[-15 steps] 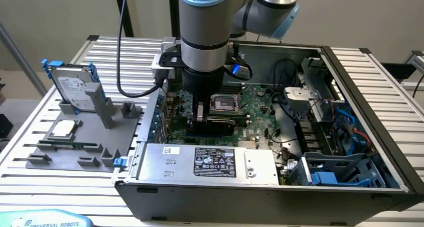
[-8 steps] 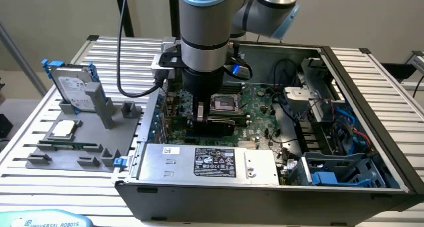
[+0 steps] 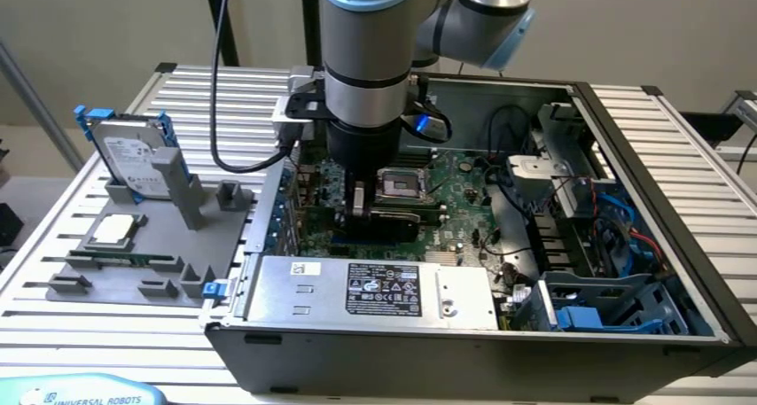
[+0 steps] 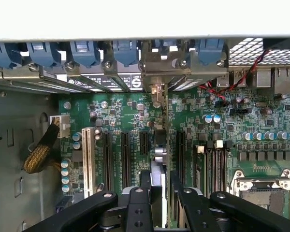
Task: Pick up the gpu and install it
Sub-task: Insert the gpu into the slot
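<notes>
In the wrist view the gpu [image 4: 159, 159] appears edge-on as a thin upright card. It runs from between my fingers to its silver end bracket [image 4: 156, 77] at the case's rear wall. It stands in line with the black expansion slots [image 4: 125, 159] on the green motherboard [image 4: 217, 121]. My gripper [image 4: 160, 188] is shut on the card's top edge, one black finger on each face. In the exterior view my gripper [image 3: 355, 212] is low inside the open computer case [image 3: 662, 201], over the slot area, and much of the black card shows below and to the right of the fingers.
A grey holder [image 3: 130, 272] beside the case carries a silver hard drive with blue rails [image 3: 128, 152] and a small square processor chip [image 3: 115, 230]. Inside the case are the processor socket [image 3: 402, 185], the power supply [image 3: 367, 290], loose cables [image 3: 520, 192] and a braided cable [image 4: 38, 152].
</notes>
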Controlling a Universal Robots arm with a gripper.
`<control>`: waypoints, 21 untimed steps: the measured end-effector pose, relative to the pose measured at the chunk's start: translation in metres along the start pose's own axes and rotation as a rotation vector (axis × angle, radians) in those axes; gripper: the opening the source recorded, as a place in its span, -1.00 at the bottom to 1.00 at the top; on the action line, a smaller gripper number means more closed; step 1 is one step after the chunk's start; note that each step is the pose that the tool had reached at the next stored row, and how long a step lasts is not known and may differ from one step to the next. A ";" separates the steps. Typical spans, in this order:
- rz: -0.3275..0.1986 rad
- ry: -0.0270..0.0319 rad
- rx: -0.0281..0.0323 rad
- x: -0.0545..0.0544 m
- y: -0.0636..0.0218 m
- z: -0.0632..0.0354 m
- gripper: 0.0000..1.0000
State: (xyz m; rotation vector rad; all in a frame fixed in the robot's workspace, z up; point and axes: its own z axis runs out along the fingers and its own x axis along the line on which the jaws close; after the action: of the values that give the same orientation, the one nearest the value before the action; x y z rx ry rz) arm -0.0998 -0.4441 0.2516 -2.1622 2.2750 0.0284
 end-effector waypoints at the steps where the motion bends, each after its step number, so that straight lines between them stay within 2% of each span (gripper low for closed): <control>1: 0.000 0.0000 0.0001 0.000 0.0000 0.0004 -0.47; 21: 0.000 0.0019 0.0000 -0.002 0.0026 0.0025 -0.47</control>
State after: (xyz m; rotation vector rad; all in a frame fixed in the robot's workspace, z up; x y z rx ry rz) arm -0.1023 -0.4416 0.2492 -2.1632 2.2760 0.0264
